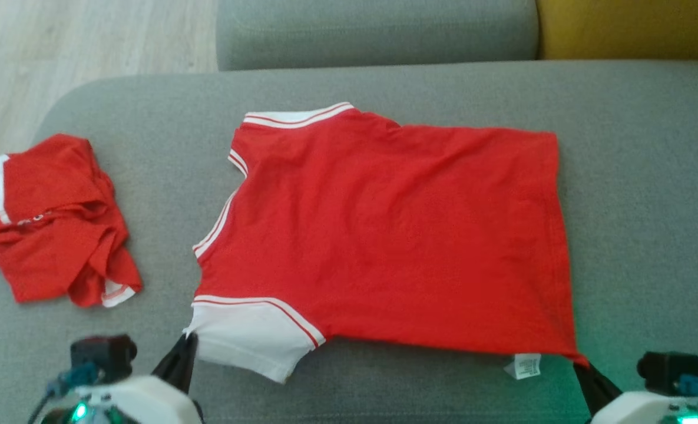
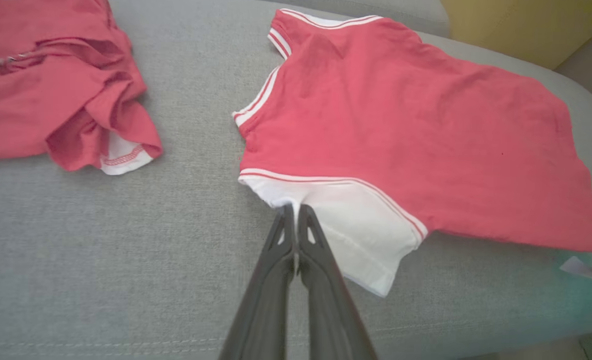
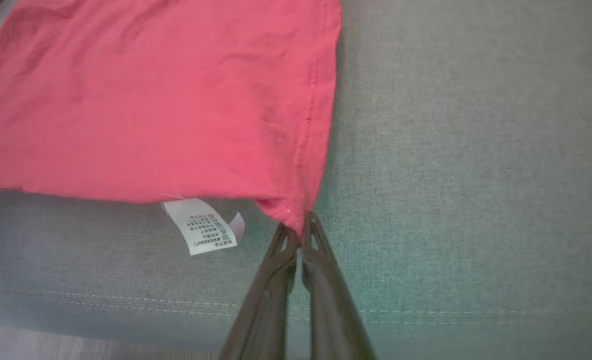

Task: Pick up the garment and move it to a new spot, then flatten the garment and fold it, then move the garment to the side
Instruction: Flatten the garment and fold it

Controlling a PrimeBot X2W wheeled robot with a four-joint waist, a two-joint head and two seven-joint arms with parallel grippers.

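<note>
Sleeve [image 1: 248,335] at left sits clamped in my left end effector [image 1: 188,337]; the garment [image 1: 384,235] lies flat on the sofa [image 1: 637,206] beyond both arms, long axis running crosswise; my right end effector [image 1: 581,365] is clamped on its hem corner [image 3: 288,210].

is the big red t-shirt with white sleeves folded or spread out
Spread flat: the red white-sleeved t-shirt lies open on the grey sofa cushion, collar and both sleeves showing.

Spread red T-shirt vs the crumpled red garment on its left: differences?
The spread T-shirt lies flat; the crumpled garment is bunched. Shut jaws pinch the spread T-shirt's sleeve and hem corner; the crumpled garment lies untouched. Both are red with white trim, on the grey sofa.
</note>
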